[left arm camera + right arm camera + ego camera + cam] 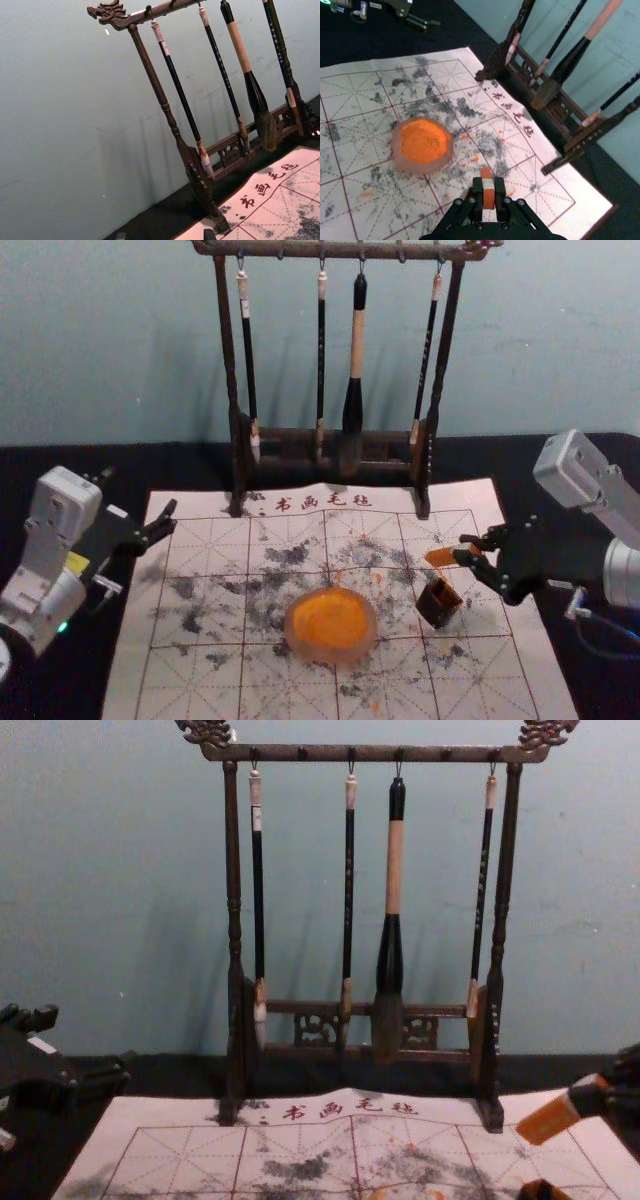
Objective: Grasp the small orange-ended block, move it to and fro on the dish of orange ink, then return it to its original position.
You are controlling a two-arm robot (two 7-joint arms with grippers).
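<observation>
One right gripper (467, 548), reaching inward, clasping block (440, 557)

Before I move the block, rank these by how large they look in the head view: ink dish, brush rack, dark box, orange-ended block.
1. Brush rack
2. Ink dish
3. Dark box
4. Orange-ended block, going by the part outside the right gripper

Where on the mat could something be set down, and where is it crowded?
Free: the stained mat between the left gripper and ink dish, and the strip between dish and brush stand. Crowded: right of the dish, where the dark box stands near the right gripper, which holds the orange-ended block.
</observation>
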